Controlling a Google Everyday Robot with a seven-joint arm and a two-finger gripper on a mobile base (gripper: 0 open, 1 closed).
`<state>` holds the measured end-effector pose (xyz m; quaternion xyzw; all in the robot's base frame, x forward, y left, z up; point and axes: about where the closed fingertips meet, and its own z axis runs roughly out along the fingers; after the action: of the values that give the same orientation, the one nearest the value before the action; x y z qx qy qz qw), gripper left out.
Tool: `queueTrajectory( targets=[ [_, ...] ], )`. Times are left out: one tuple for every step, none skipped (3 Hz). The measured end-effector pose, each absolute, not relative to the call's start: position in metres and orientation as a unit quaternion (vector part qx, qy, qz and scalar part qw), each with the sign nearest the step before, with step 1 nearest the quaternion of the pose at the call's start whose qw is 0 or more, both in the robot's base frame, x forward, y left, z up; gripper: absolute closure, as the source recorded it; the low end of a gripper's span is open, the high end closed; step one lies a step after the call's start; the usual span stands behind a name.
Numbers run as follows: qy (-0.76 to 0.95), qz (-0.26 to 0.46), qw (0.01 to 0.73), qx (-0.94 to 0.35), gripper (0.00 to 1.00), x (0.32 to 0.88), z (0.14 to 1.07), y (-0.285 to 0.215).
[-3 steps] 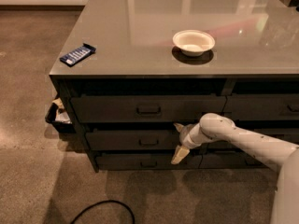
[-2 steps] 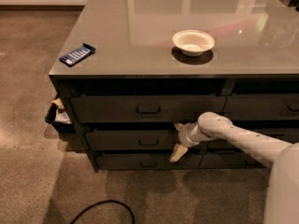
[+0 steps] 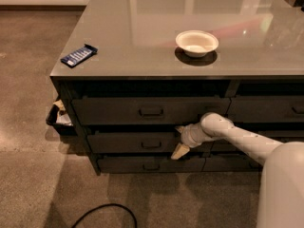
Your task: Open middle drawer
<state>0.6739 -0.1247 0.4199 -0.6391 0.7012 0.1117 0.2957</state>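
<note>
Lettering appears only on the blue packet (image 3: 79,55), which lies at the left near corner of the glossy grey worktop (image 3: 142,27); it carries pale marks along its length, but none of them can be read. Below that corner, a dark bin (image 3: 56,120) with pale scraps in it stands against the left side of the cabinet, on the brown floor (image 3: 28,80). A black cable (image 3: 107,212) loops over the floor in front.

Three dark grey drawer fronts are stacked under the worktop edge. The middle drawer (image 3: 121,142) sits between the taller top drawer (image 3: 109,110) and the slim bottom drawer (image 3: 123,164), with its small loop handle (image 3: 151,145) at centre.

Just to the right of that handle, at the right end of the middle drawer's front, is the gripper (image 3: 179,140). Its fingers are spread apart, one above the other, and hold nothing. It seems to be up against the drawer front, though whether it touches cannot be made out. The handle is not between the fingers.

Further right, a white bowl (image 3: 196,42) rests on the worktop, and the pale arm (image 3: 247,140) comes in from the lower right.
</note>
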Motion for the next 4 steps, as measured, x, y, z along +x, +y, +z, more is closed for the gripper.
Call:
queueTrajectory(
  targets=[
    [0.705, 0.117, 0.29, -0.637, 0.42, 0.6742, 0.4134, -0.1287],
    [0.705, 0.117, 0.29, -0.637, 0.52, 0.6741, 0.4133, -0.129],
    [0.705, 0.117, 0.289, -0.637, 0.5, 0.674, 0.4154, -0.1318],
    [0.705, 0.117, 0.289, -0.637, 0.5, 0.6741, 0.4182, -0.1319]
  ],
)
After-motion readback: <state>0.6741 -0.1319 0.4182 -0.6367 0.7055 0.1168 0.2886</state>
